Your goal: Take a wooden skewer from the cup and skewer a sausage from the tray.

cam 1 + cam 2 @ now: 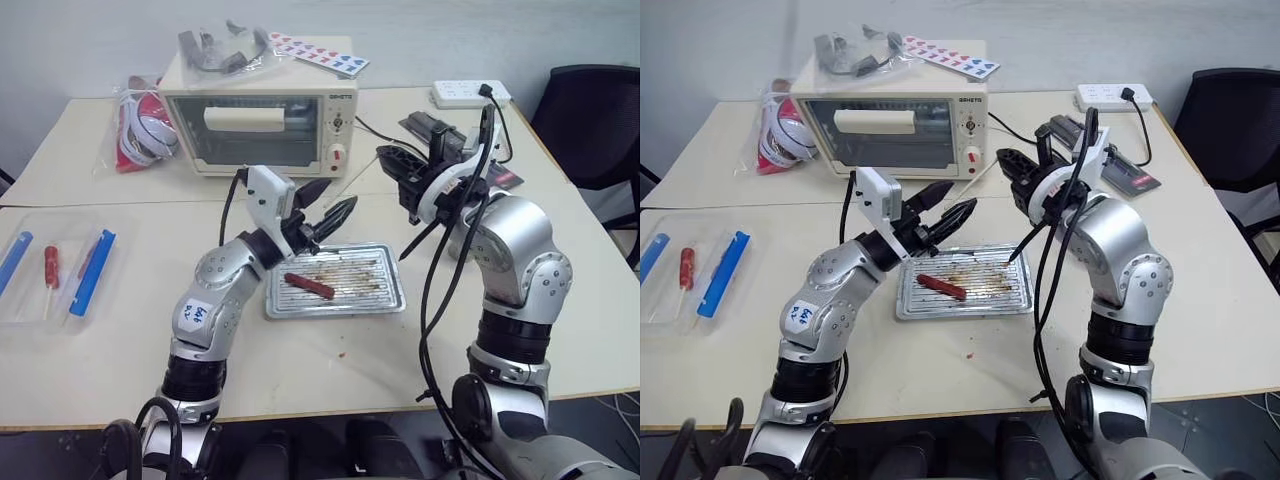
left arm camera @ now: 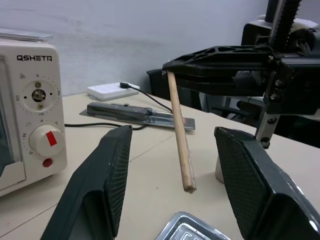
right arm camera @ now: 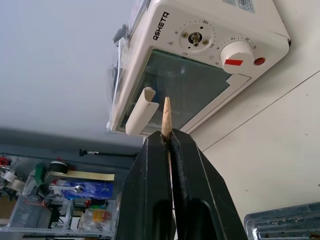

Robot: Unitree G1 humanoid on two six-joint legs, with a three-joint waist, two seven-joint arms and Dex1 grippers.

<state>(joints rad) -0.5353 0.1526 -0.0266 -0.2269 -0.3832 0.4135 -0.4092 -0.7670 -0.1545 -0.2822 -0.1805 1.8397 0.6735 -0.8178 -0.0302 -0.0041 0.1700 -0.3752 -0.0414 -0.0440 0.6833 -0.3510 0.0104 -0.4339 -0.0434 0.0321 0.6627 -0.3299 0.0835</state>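
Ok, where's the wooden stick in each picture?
Left eye view: the wooden skewer slants from the right gripper toward the left gripper, in front of the toaster oven.
Right eye view: the skewer sits in the same place.
Left wrist view: it hangs between the left gripper's open fingers.
Right wrist view: its tip pokes past the shut fingers.
Shared landmark: the toaster oven.

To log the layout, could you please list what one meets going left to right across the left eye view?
Clear plastic tray → red-and-white bag → toaster oven → sausage → power strip → black chair.
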